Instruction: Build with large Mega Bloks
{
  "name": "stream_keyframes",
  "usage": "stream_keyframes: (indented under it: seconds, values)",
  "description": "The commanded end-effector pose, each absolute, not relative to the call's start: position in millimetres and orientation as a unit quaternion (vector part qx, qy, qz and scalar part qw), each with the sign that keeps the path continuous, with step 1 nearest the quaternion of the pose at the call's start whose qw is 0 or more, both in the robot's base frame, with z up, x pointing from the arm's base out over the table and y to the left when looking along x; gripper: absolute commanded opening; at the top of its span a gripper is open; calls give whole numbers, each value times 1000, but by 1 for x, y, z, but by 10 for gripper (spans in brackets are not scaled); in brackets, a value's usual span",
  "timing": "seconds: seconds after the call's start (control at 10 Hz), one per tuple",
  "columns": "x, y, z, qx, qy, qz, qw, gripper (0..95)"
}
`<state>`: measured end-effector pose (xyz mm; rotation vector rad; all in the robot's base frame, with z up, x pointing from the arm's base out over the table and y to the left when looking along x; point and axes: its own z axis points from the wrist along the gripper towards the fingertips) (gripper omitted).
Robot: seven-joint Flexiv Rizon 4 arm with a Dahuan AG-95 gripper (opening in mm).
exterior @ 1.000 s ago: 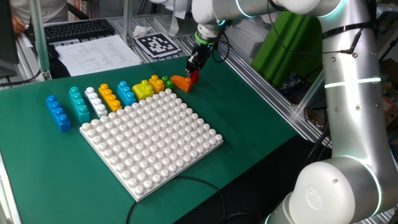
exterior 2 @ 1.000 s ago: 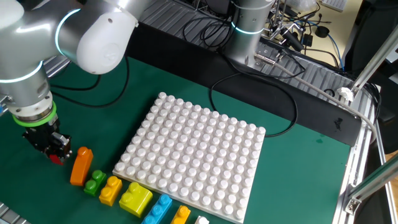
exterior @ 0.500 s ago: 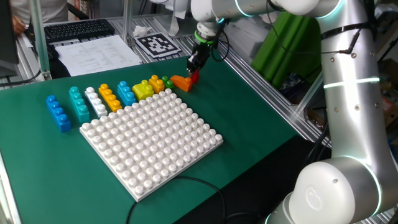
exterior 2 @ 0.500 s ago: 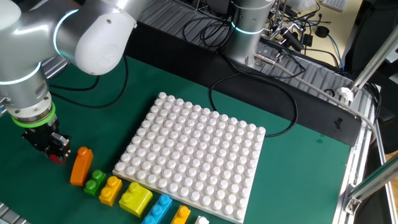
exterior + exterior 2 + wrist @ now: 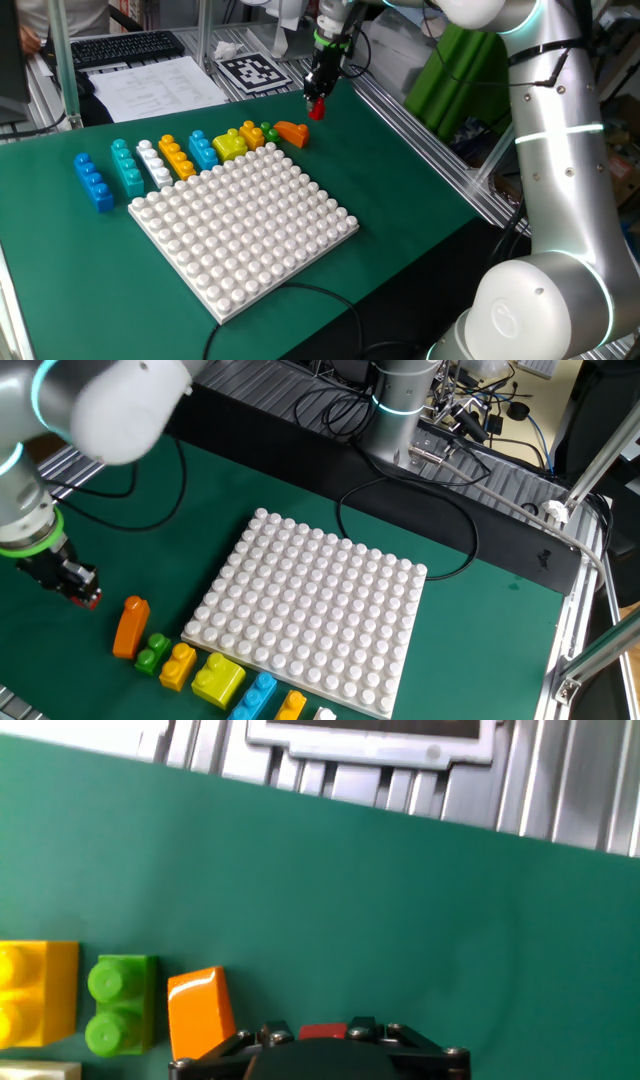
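Mega Bloks wait in a loose row along the far edge of the big square white studded baseplate [image 5: 243, 226], probably sorted there so each can be picked singly. From the left of that row come a long blue brick [image 5: 93, 182], a teal brick [image 5: 126, 166], a white brick [image 5: 153, 163], an orange studded brick [image 5: 177, 157], a light blue brick [image 5: 203, 149], a chunky yellow block [image 5: 229, 145], a small yellow brick, a small green two-stud piece [image 5: 270, 131] and a smooth orange sloped block [image 5: 291, 132]. All rest on the green table mat [image 5: 400, 190], off the baseplate, which carries nothing yet.

Smallest is the red brick [image 5: 317, 109], pinched in the closed gripper [image 5: 316, 100] and held clear of the mat just beyond the orange sloped block, likely raised so that it can pass over the row toward the baseplate. Building has hardly begun, by my reading.
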<state>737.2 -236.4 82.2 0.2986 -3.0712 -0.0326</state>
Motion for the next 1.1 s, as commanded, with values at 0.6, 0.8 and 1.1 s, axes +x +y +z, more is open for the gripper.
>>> stream_keyframes:
  seconds: [0.6,0.8,1.1]
  values:
    - [678,-183,117,17,-999,-2,32,0]
    - [658,-159,116,-11,-999,0,31,0]
    - [631,-130,111,-42,-999,2,29,0]
